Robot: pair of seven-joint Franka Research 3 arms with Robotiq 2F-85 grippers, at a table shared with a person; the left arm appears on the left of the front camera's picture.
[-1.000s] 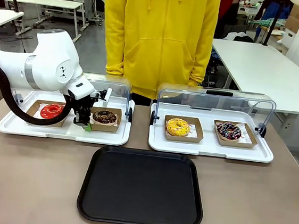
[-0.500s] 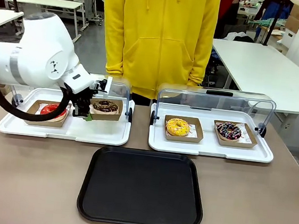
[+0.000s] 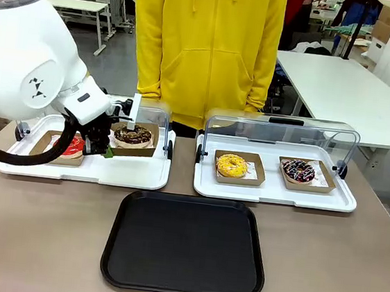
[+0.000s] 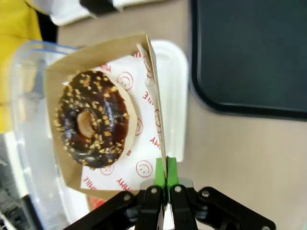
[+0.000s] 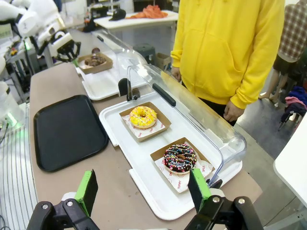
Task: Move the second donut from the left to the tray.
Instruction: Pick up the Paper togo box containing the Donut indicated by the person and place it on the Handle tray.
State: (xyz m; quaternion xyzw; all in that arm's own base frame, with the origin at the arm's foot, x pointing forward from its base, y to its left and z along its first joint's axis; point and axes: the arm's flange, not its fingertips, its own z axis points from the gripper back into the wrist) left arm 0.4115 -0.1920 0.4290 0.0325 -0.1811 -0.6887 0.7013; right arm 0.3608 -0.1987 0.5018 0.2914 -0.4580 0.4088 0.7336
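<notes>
Front view: left gripper (image 3: 106, 152) pinches the holder (image 3: 144, 147) edge, the donut (image 3: 133, 134) lifted just beside it, above the white tray (image 3: 129, 175).

Left wrist: pads (image 4: 160, 173) pressed on cardboard; black tray (image 4: 249, 52) lies ahead. Carrying step; next, swing over and lower.

Right wrist: right gripper (image 5: 142, 192) spread, idle.

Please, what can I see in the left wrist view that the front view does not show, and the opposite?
Left wrist view: the left claw pinches the edge of the cardboard holder, green pads pressed together, and light specks and printed white paper show around the chocolate donut.

Front view: the red donut, the yellow donut, the sprinkled donut, two white trays with clear lids, and the person in yellow.

Both: the chocolate donut in its holder, held above the white tray, and the empty black tray.
</notes>
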